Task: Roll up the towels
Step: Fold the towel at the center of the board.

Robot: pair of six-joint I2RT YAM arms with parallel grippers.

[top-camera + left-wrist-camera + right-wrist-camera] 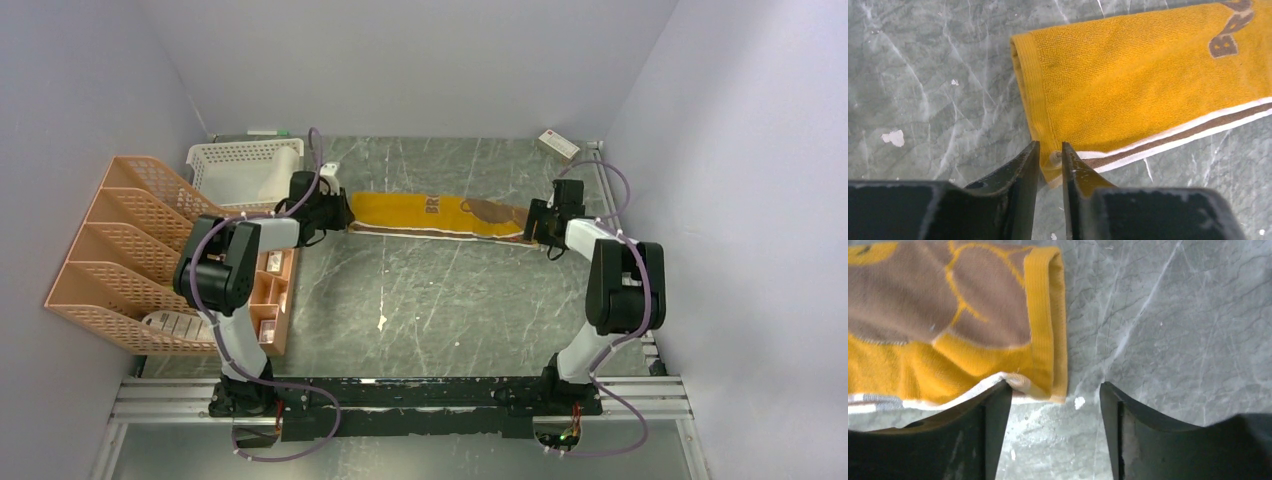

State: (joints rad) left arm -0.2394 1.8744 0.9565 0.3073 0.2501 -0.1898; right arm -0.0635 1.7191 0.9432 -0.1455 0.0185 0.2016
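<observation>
Left gripper (1050,150): black fingers parted by a narrow slit, not clamped. The near left corner of the mustard-yellow terry towel with brown markings (420,212) sits right at the fingertips, in the slit. Can't tell if the pads touch the cloth.

Right gripper (1055,390): jaws spread wide, released, holding nothing. The towel's near right corner rests on the tip of one finger (995,410); the other finger is over bare tabletop, apart from the cloth.

Towel: lies flat as a long narrow strip, folded lengthwise, unrolled. It stretches left to right across the far middle of the grey marbled table (450,300), one gripper at each end. A white-and-brown stripe runs along the near edge, brown letters sit mid-strip, and there is a big brown patch outlined in yellow at the right end. Both short ends have a hemmed yellow band.

Around it: a white perforated plastic basket (245,165) at far left behind the left arm, a peach mesh file rack (120,240) along the left wall, and a small orange compartment tray (272,290) beside the rack. A small white-and-red box (558,144) sits in the far right corner, well apart from the towel.
</observation>
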